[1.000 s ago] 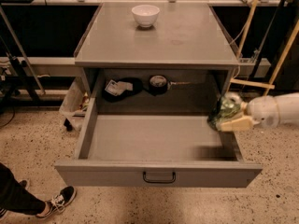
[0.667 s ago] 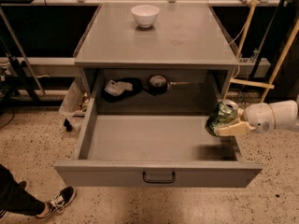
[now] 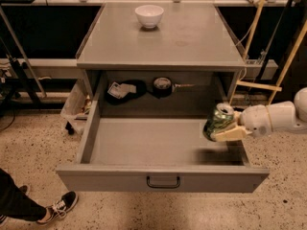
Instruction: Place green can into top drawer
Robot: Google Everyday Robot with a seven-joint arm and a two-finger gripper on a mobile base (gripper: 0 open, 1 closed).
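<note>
End effector (image 3: 222,127) holds green can (image 3: 217,120) over top drawer (image 3: 110,179); bowl (image 3: 149,15) on tabletop (image 3: 192,40)

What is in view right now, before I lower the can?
can: one, green, held over the drawer's right side
drawer: one, grey, pulled open under the table
handle: one, black, centre of the drawer front
table: one, grey, above the drawer
bowl: one, white, far end of the table top
dark items: two, black, in the recess behind the drawer
shoe: one, black and white, on the floor at lower left
arm: one, white, entering from the right edge
pincer: one, beige, shut on the can, above the drawer's right side
</note>
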